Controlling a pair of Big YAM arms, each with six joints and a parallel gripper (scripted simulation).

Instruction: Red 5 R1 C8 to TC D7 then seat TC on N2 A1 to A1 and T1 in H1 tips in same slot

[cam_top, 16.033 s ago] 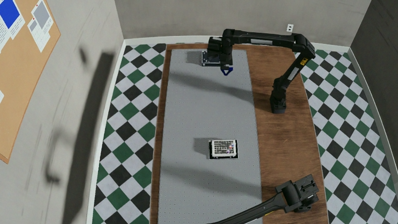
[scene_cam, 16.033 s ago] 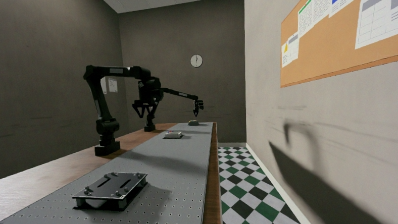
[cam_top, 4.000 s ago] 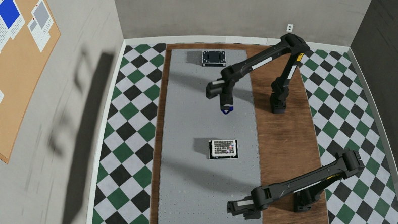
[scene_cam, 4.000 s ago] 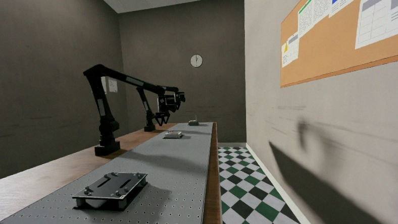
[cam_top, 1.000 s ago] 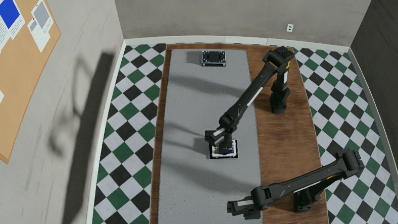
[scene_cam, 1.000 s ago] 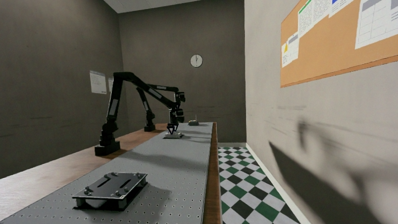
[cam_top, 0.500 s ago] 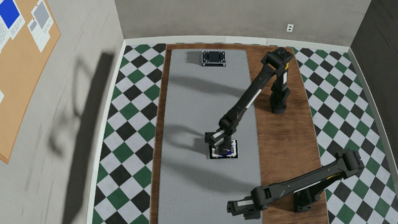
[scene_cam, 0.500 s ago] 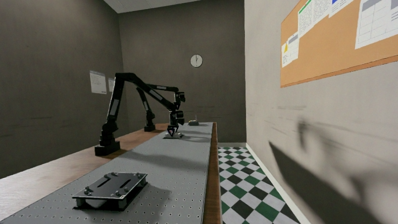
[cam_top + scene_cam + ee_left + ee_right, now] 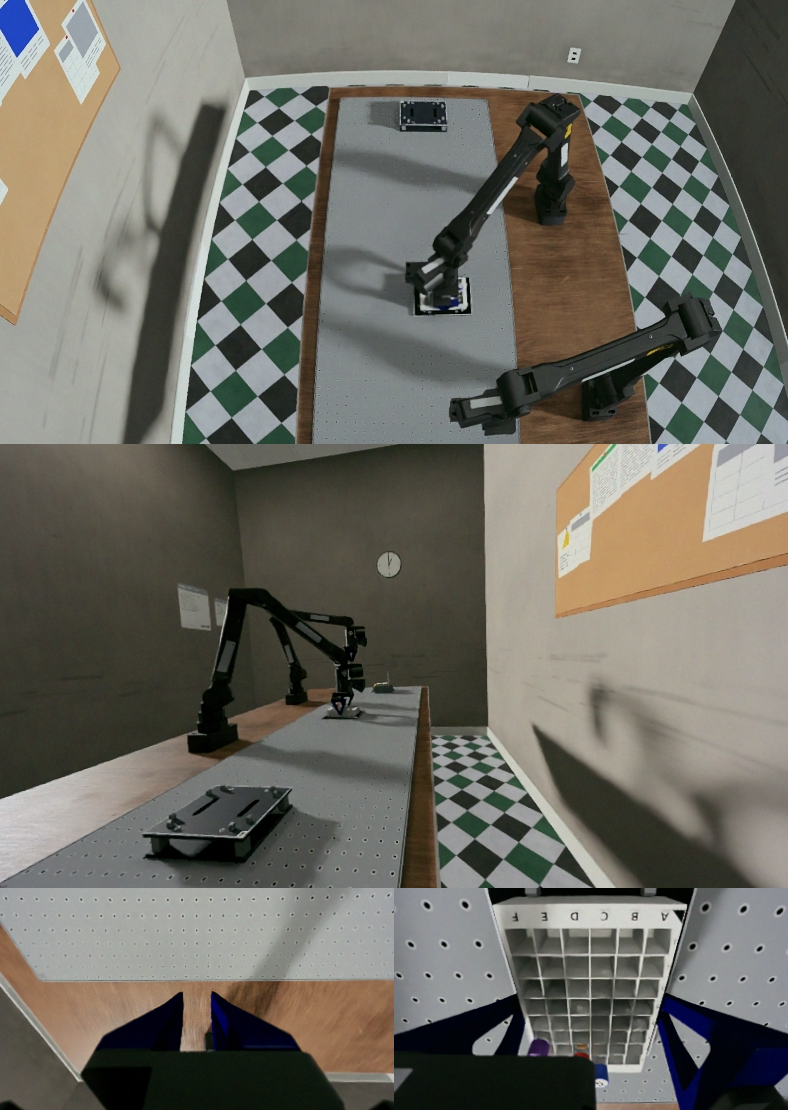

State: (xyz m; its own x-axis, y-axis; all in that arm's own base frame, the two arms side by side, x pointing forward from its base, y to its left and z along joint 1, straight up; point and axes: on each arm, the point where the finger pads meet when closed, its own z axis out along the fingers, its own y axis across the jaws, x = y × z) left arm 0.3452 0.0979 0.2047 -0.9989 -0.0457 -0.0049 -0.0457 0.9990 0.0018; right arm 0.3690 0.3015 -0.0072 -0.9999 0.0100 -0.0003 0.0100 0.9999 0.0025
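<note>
Right gripper [image 9: 449, 302] [image 9: 340, 707] [image 9: 591, 995]: fingers wide open, straddling the white carrier tray [image 9: 465, 296] [image 9: 352, 713] [image 9: 592, 906], one tip at each long side. Nothing gripped; contact with the tray sides cannot be told.

Carrier tray (landmark): between the two arms' bases along the table, on a black plate [image 9: 441, 314] [image 9: 589, 892]. Letters F to A legible along one end. At its opposite end, three capped vials: purple [image 9: 539, 1048], red [image 9: 581, 1055], blue [image 9: 601, 1076]. Red lies between the other two; its cap is partly hidden by the gripper body, exact well unreadable.

Left gripper [image 9: 499, 426] [image 9: 352, 655] [image 9: 197, 993]: well apart from the tray, fingers narrowly parted, nothing between them.

Surface: grey perforated board [image 9: 380, 220] [image 9: 341, 752] [image 9: 148, 937] [image 9: 439, 925] under the tray, on a brown wooden table [image 9: 562, 264] [image 9: 253, 722] [image 9: 124, 1007]. Raised black stand [image 9: 422, 114] [image 9: 220, 810] well apart from the tray, on the right arm's side, no carrier on it. Small greenish object [image 9: 382, 687] beyond the tray in the exterior view, a thin upright piece above it; detail too small.

Room: checkered floor [image 9: 242, 259] [image 9: 479, 791], wall clock [image 9: 389, 564], cork board [image 9: 49, 143] [image 9: 634, 565].

Pose: right arm arched, forearm sloping down to the tray, gripper pointing down. Left arm folded, gripper raised above the board.
</note>
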